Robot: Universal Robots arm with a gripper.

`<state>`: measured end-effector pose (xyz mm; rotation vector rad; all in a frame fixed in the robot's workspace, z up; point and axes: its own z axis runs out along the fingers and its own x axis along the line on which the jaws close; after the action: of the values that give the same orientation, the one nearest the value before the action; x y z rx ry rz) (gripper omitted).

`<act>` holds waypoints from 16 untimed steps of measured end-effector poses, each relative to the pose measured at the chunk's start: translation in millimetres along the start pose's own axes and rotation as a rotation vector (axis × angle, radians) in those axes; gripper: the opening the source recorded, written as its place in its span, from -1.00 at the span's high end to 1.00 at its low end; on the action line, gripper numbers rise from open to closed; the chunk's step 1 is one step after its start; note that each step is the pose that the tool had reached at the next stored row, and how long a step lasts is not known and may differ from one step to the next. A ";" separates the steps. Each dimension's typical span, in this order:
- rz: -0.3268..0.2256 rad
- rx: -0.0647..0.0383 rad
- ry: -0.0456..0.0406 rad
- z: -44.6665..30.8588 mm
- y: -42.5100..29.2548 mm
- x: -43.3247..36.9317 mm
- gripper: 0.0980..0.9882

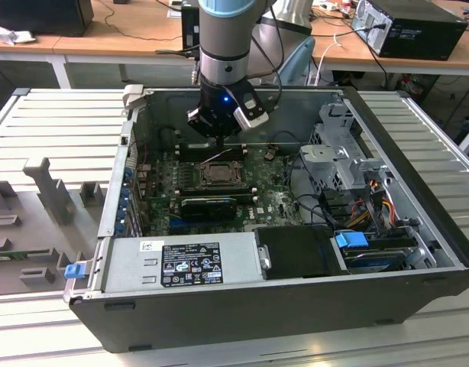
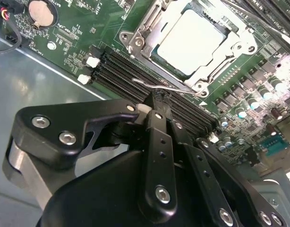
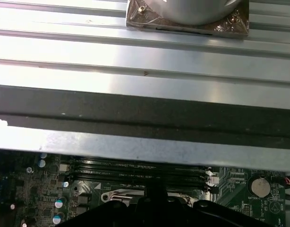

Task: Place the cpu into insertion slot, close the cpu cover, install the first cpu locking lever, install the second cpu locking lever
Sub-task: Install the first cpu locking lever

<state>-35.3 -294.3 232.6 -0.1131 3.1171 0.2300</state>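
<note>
Firstly, table (image 1: 59, 122): a pale metal surface of long ridged slats, carrying the whole job.
Computer case (image 1: 242, 306): a dark tower lying on its side on the table, side panel off, so its inside faces up.
Arm (image 1: 227, 38): a thick grey column with a blue band that reaches straight down into the case near its far wall in the exterior view.
Power supply (image 1: 181, 264): a grey box with a label, along the case's near edge.
Drive cage (image 1: 338, 153): bare metal brackets at the case's side on the exterior view's right, with coloured cables below them.
Motherboard (image 1: 273, 202): a green board on the case floor, filling the middle.
Gripper (image 1: 219, 141): black linkages, low over the board at the far edge of the socket. In the second wrist view (image 2: 153, 100) the fingers are drawn together with no gap showing between the tips.
Memory slots (image 2: 121, 71): long black rows between the gripper and the socket, seen in both wrist views (image 3: 135, 168).
Insertion slot (image 1: 217, 174): a square socket at the middle of the motherboard, just in front of the gripper.
Cpu cover (image 2: 242, 47): a bright metal frame folded down flat over the socket.
Cpu (image 2: 190, 40): its pale silver top sits level in the socket and shows through the cover's window.
Locking lever (image 2: 157, 85): a thin wire rod along the socket edge nearest the fingertips. Whether the tips touch it, I cannot tell.
Coin battery (image 2: 41, 13): a round silver cell at a corner of the board.
</note>
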 end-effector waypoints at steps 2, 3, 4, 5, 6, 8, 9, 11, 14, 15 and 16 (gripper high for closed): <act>0.000 0.000 -0.0001 0.8 -0.1 -0.2 0.98; 0.000 0.000 -0.0001 1.0 -0.2 -0.3 0.98; 0.000 0.000 0.0000 1.3 -0.2 -0.4 0.98; 0.000 0.000 0.0001 1.4 -0.3 -0.5 0.98; 0.000 0.000 0.0000 1.6 -0.3 -0.6 0.98; 0.000 -0.001 -0.0002 2.3 -0.4 -0.8 0.98; 0.000 -0.001 -0.0003 2.6 -0.4 -0.8 0.98; 0.000 -0.001 -0.0002 4.0 -0.7 -1.2 0.98; 0.000 -0.001 -0.0001 6.1 -0.9 -1.5 0.98; 0.000 -0.001 -0.0001 7.0 -1.1 -2.3 0.98; 0.000 -0.001 -0.0001 7.8 -1.3 -3.7 0.98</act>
<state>-31.5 -294.2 224.8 -0.1128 3.1170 0.2318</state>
